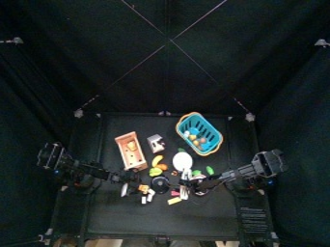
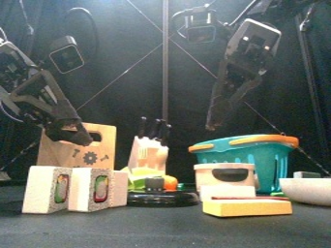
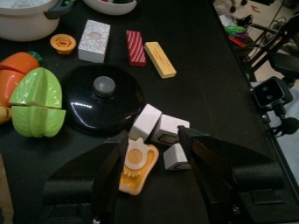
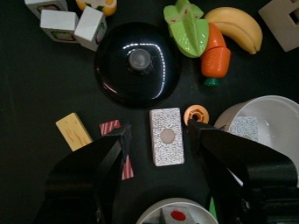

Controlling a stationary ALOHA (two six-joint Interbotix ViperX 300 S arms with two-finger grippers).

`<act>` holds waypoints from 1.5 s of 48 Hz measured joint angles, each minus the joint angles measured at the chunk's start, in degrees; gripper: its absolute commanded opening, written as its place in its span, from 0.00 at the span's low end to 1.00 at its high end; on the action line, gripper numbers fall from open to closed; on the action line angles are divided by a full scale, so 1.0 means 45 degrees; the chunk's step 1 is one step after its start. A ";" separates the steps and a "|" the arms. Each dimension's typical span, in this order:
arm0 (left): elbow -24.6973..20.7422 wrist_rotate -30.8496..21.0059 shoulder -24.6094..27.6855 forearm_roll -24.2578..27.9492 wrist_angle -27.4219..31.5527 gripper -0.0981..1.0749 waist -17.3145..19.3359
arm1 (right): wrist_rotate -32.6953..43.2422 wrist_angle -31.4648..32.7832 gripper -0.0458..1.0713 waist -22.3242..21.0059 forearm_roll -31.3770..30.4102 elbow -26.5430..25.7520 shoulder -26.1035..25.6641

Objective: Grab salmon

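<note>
The salmon looks to be the red strip with white stripes; the orange slab with a white patch lies flat on the black table between my left gripper's open jaws, with room only on the right. Two small white blocks lie just beyond it. In the top view the left gripper is low at the table's front left. My right gripper is open above a white card-like box, and is at the front right in the top view.
A black pan lid sits mid-table, also in the right wrist view. Around it are green and orange vegetables, a banana, the red strip, a yellow block, a white bowl, a teal basket and a wooden board.
</note>
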 measured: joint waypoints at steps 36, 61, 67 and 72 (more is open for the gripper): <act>-0.0039 0.0000 0.0020 -0.0020 0.0000 0.82 0.0059 | -0.0117 -0.3359 0.82 -0.0469 0.1543 0.3867 -0.2227; -0.0039 0.0000 0.0000 -0.0020 0.0000 0.82 0.0059 | -0.0078 -0.3965 0.82 0.0547 0.1563 0.2930 0.0527; -0.0039 0.0000 0.0000 -0.0020 0.0000 0.82 0.0059 | -0.0059 -0.3945 0.82 0.0566 0.1563 0.2754 0.1113; -0.0039 0.0000 0.0020 -0.0020 0.0000 0.82 0.0059 | -0.0078 -0.3750 0.82 0.0566 0.1563 0.2578 0.1543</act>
